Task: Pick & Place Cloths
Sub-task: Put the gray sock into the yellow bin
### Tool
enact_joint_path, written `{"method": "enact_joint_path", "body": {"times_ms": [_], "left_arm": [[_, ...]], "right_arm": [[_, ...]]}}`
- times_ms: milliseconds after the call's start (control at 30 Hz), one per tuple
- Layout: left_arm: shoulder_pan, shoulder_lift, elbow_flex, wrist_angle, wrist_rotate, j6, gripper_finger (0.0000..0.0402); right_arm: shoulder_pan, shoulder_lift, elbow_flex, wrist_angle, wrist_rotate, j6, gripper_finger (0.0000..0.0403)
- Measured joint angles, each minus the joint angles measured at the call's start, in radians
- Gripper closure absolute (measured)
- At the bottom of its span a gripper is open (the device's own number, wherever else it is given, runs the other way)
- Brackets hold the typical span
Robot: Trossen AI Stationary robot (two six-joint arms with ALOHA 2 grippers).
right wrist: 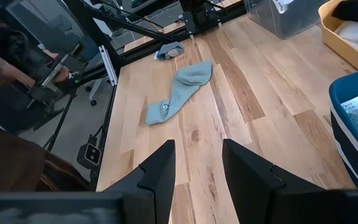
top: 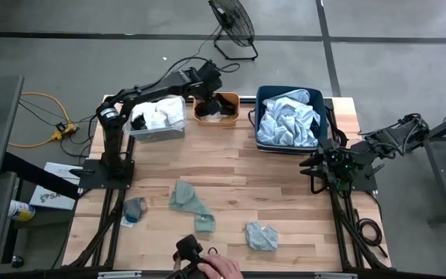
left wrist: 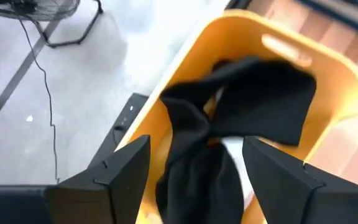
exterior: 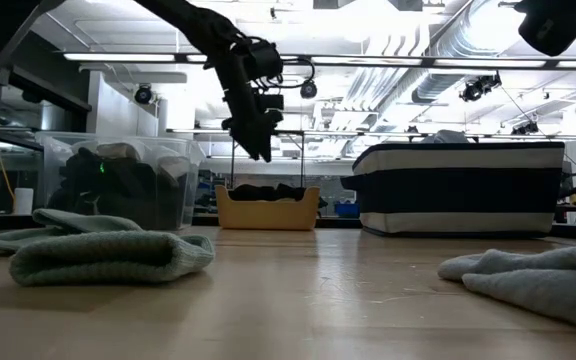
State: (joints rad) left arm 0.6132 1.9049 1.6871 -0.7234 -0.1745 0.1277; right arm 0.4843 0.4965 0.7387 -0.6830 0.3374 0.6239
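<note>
Left gripper (left wrist: 194, 180) over orange bin (top: 217, 107) at 12 o'clock, fingers spread, black cloth (left wrist: 241, 106) lying loose in the bin. Right gripper (right wrist: 197, 168) parked at 3 o'clock, partly open, empty. Navy bin (top: 289, 116) holds pale blue cloth (top: 287, 122); clear bin (top: 158, 120) holds white cloth (top: 155, 116). Grey-green cloths (top: 190, 203) on table at 6.

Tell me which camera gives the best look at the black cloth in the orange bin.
The left wrist view: the black cloth takes up the middle of the frame, draped in the orange bin between the left gripper's open fingers. The high view shows it as a small dark patch; the low view shows only a dark mound above the rim; the right wrist view catches just an edge.
</note>
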Motion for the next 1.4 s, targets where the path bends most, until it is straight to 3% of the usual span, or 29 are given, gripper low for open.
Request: {"method": "enact_joint_path", "body": {"times_ms": [100, 233, 567, 867, 1133, 1400], "left_arm": [[0.002, 0.001, 0.0, 0.034, 0.009, -0.043, 0.0158], [0.002, 0.036, 0.001, 0.07, 0.011, -0.098, 0.02], [0.0, 0.079, 0.001, 0.024, 0.032, -0.189, 0.039], [-0.002, 0.076, 0.0, -0.102, 0.034, -0.186, 0.0398], [-0.049, -0.041, 0.0, -0.145, 0.038, -0.115, 0.0398], [-0.18, -0.166, 0.001, -0.447, 0.061, -0.056, 0.0397]], "right_arm": [[0.0, 0.0, 0.0, 0.0, 0.0, 0.0, 0.0279], [0.0, 0.0, 0.0, 0.0, 0.0, 0.0, 0.0279], [0.0, 0.0, 0.0, 0.0, 0.0, 0.0, 0.0279], [0.0, 0.0, 0.0, -0.001, 0.0, 0.0, 0.0279], [0.0, 0.0, 0.0, -0.001, 0.0, 0.0, 0.0279], [0.0, 0.0, 0.0, -0.001, 0.0, 0.0, 0.0279]]}}
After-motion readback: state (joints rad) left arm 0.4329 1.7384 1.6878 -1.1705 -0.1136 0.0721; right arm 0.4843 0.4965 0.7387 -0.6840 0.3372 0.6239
